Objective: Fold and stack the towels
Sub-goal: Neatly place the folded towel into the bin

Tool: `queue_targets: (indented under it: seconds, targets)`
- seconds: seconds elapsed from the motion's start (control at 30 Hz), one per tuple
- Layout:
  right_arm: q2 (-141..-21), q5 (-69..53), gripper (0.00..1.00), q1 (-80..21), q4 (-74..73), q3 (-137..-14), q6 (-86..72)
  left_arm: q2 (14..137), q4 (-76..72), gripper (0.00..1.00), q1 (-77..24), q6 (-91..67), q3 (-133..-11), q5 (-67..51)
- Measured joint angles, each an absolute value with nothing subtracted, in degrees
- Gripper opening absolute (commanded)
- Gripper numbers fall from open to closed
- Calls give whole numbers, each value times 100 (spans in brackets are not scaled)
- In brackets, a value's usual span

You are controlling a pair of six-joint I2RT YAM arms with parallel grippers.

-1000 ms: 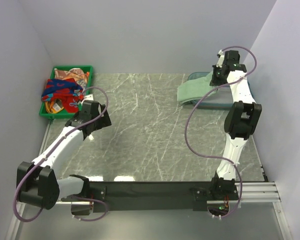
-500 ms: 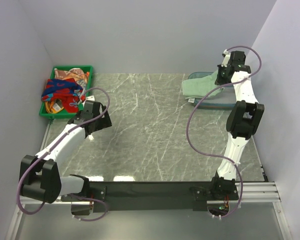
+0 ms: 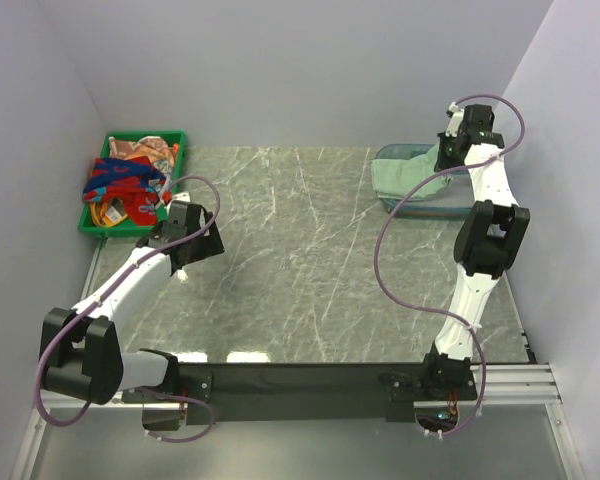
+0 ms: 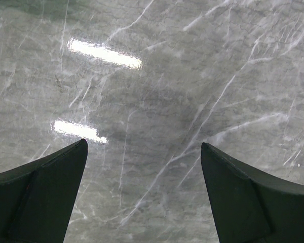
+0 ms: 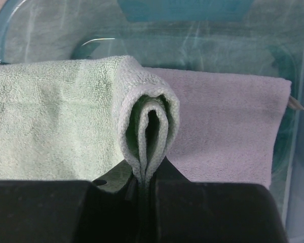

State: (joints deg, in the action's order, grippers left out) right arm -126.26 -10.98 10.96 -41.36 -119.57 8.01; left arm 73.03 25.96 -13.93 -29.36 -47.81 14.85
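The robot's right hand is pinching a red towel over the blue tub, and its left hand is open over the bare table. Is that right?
Almost. The towel is not red. The right wrist view shows the right hand pinching a pale green towel over the blue tub. The rest holds: the left hand is open over the bare table.

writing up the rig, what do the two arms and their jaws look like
The left arm and right arm match: white link shells, chunky black joint housings, black bases. A thin purple cable loops along each. The jaws are matte black and wedge-shaped. No markings are legible.
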Motion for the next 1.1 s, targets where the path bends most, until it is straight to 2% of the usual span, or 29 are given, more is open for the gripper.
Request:
queue_targets:
  seconds: [1.1]
  targets:
    - [-12527,-923,0,1190,-4060,-11893,906,7389,2593,100,-1389,-2923,-4781,1378]
